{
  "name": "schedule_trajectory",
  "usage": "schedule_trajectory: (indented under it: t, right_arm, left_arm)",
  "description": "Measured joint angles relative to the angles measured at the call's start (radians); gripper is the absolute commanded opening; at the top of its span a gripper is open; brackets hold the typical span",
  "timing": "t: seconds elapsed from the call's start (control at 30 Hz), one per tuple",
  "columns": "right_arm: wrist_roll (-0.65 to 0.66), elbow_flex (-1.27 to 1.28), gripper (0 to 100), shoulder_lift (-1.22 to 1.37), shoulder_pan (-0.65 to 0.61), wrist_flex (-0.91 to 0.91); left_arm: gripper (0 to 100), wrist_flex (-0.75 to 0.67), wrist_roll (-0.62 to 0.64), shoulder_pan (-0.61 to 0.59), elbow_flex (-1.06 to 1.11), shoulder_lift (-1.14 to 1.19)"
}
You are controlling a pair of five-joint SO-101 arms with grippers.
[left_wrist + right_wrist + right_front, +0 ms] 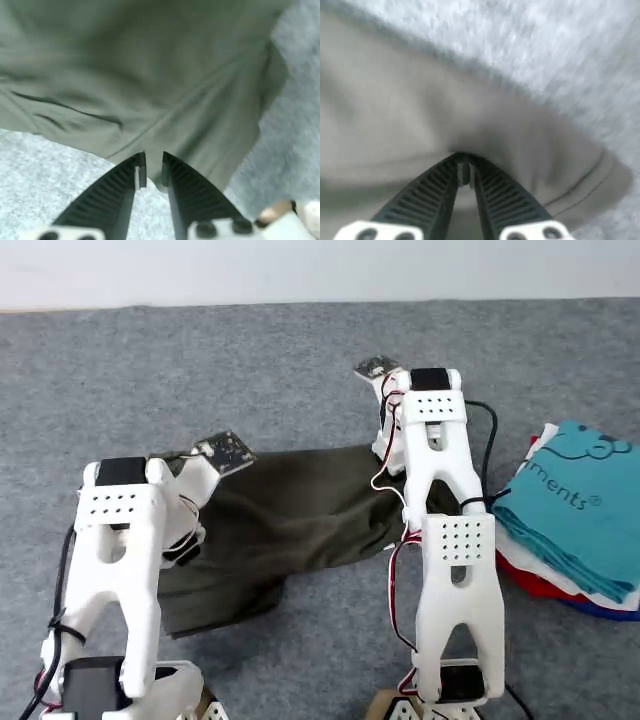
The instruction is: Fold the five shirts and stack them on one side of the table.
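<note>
An olive green shirt (290,520) lies crumpled on the grey table between the two arms. My left gripper (153,162) is at the shirt's near-left hem (150,100), its fingers slightly apart above the edge of the cloth. The left arm (120,510) stands over that corner. My right gripper (465,167) is shut on a raised fold of the same shirt (395,115) at its right side, beneath the right arm (435,430). A stack of folded shirts (575,510), teal on top with white, red and blue below, sits at the table's right edge.
Grey felt-like table surface (200,370) stretches bare behind the shirt up to a pale wall. Both arm bases stand at the near edge, with cables along the right arm (400,570).
</note>
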Motion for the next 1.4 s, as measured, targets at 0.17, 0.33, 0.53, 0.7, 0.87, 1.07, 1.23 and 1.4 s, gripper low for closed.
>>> schedule_trajectory:
  t: [0.17,0.33,0.53,0.7,0.87,1.07,1.23,1.4]
  right_arm:
    - [-0.011,-0.110,0.9,0.003,-0.008,0.063]
    - [-0.037,-0.114,0.9,-0.014,-0.009,0.077]
    - [-0.040,0.187,1.1,-0.166,-0.014,0.077]
    - [-0.043,0.477,1.0,-0.270,-0.011,0.077]
    - [-0.043,0.655,1.0,-0.358,0.060,0.077]
    - [-0.043,0.824,1.1,-0.471,0.170,0.077]
    - [-0.041,0.850,1.2,-0.539,0.184,0.077]
    - [-0.040,0.896,5.8,-0.651,0.150,0.077]
  left_arm:
    - [6,-0.040,0.052,0.000,0.003,0.002]
    - [6,-0.057,0.078,0.000,0.003,0.002]
    - [6,-0.083,0.083,0.000,0.008,0.002]
    - [6,-0.094,0.083,0.000,0.008,0.002]
    - [6,-0.103,0.084,0.000,0.008,0.002]
    - [6,-0.112,0.084,0.000,0.008,0.002]
    - [6,-0.130,0.084,0.000,0.009,0.002]
    - [6,-0.130,0.091,0.000,0.009,0.002]
